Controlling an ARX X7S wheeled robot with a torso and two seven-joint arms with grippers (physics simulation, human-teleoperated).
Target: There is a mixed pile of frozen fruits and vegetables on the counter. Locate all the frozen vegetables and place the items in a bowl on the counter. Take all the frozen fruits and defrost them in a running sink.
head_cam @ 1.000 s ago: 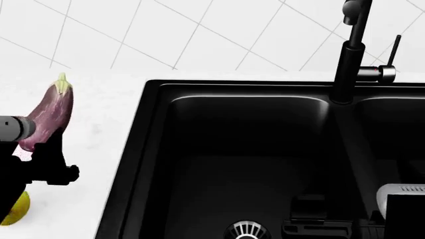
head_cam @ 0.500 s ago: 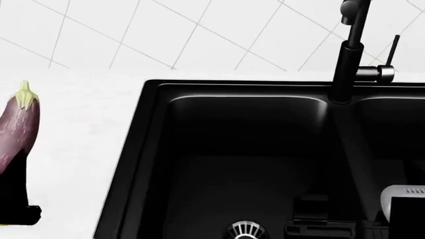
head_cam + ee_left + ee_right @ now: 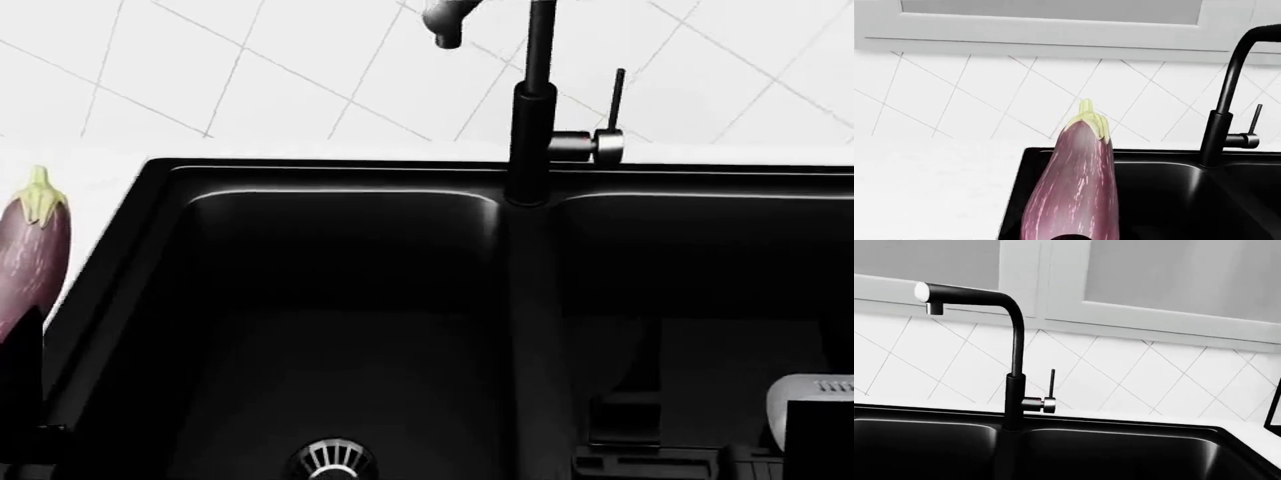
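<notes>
The purple eggplant [image 3: 30, 250], streaked pale with a pale green cap, stands upright at the far left of the head view, over the counter [image 3: 74, 165] beside the sink's left rim. My left gripper [image 3: 19, 385] is shut on its lower end. The left wrist view shows the eggplant [image 3: 1074, 190] rising in front of the black sink [image 3: 1167, 200]. My right gripper [image 3: 647, 450] hangs low over the sink [image 3: 347, 330] near the divider; its jaws are dark against the basin. The pear, carrot, bowl and pile are out of view.
A tall black faucet [image 3: 531, 110] with a side lever [image 3: 614, 100] stands behind the divider; no water shows at its spout [image 3: 931, 295]. A silver drain strainer [image 3: 331, 462] sits in the left basin. White tiled wall runs behind.
The head view has swung right, so the sink and faucet now sit further left. The eggplant stays held at the left edge. The yellow item seen a second ago is out of view.
</notes>
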